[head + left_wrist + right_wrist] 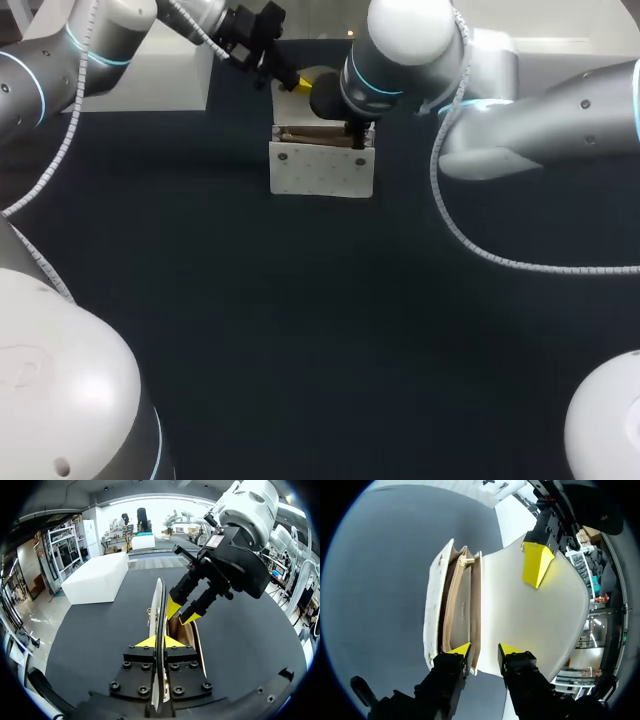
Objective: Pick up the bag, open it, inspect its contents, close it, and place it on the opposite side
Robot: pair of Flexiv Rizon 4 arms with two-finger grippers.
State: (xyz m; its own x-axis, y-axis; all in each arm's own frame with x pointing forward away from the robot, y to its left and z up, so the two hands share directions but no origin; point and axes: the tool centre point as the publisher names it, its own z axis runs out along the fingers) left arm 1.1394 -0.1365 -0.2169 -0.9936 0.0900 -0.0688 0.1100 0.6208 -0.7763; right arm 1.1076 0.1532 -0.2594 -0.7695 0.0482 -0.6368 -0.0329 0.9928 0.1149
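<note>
A white studded bag [322,172] stands upright at the table's far middle, its top uncovered and its tan lining [456,605] showing. My left gripper [297,84] holds the bag's flap [535,625] lifted back; in the left wrist view it [159,641] is shut on the flap's thin edge [159,605]. My right gripper [485,650] stands open over the bag's rear wall, one finger inside the opening and the other over the flap's inner face. It hangs above the bag's right end [358,138], just ahead of the left gripper [182,612].
A white block [97,577] lies at the table's far left, behind my left arm. My right arm's white cable [480,252] droops over the dark tabletop [320,330] on the right. The near half of the table holds only my arms' bases.
</note>
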